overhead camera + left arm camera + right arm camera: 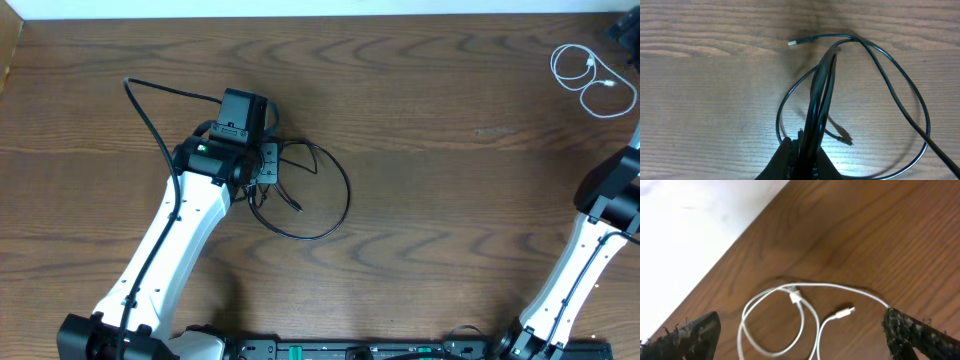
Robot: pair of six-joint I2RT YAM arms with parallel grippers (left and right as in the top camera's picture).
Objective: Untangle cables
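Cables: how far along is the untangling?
Done: white cable lies apart at the far right, clear of the black cable. In hand: left gripper is shut on bunched black strands; right gripper hangs open over the white one. Left: both cables loop over themselves.

On the brown wooden table (430, 120), the thin black cable (347, 195) lies left of centre in the overhead view. Its loop spreads rightward from the tip of the white-and-black left arm (190, 215), which reaches in from the lower left. The thin white cable (592, 82) lies coiled in the upper right corner, above the white-and-black right arm (585, 260) and well apart from the black one.
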